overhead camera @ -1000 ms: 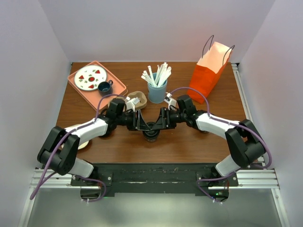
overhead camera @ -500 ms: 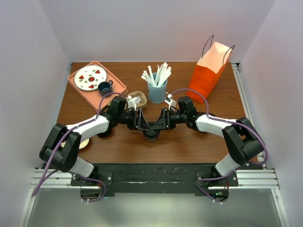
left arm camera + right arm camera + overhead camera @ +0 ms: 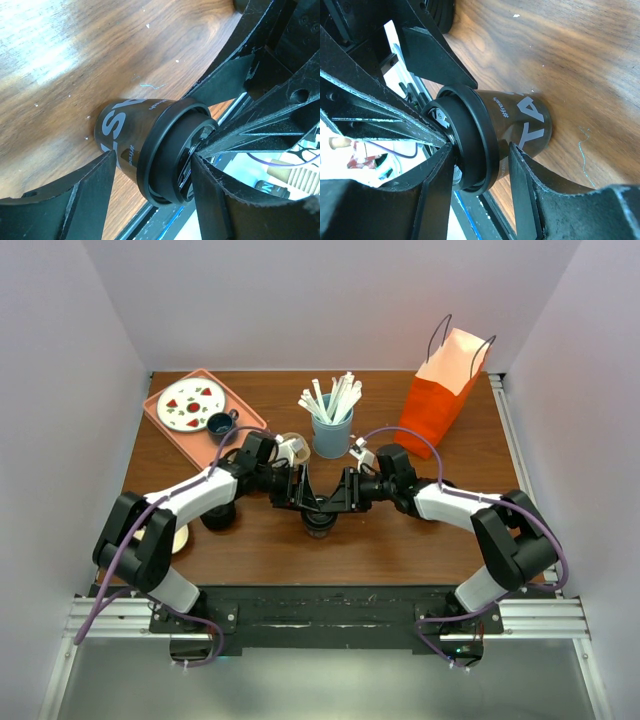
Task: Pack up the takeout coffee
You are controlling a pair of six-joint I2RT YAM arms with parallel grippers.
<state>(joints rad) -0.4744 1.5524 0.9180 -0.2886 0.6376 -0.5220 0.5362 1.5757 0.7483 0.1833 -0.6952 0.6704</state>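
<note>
"Where does the coffee cup [image 3: 318,523] stand?"

"Mid-tabletop [image 3: 400,550], toward the near edge. Behind it is the cup of sticks [image 3: 332,437]. A tray [image 3: 232,398] in the far-left corner carries a plate [image 3: 191,404] and mug [image 3: 221,424]. The bag [image 3: 440,400] stands far right."

The table [image 3: 55,60] is finished in polished wood, with streaked grain and a soft sheen. The coffee cup [image 3: 122,132] is covered in a dark, glossy skin printed with pale letters, and its lid [image 3: 162,150] is moulded in smooth black plastic. The fingers [image 3: 85,200] of the left gripper [image 3: 154,159] are made of matt black plastic, roughened and frayed along the edges. The bag [image 3: 440,390] is made of matt orange paper.
</note>
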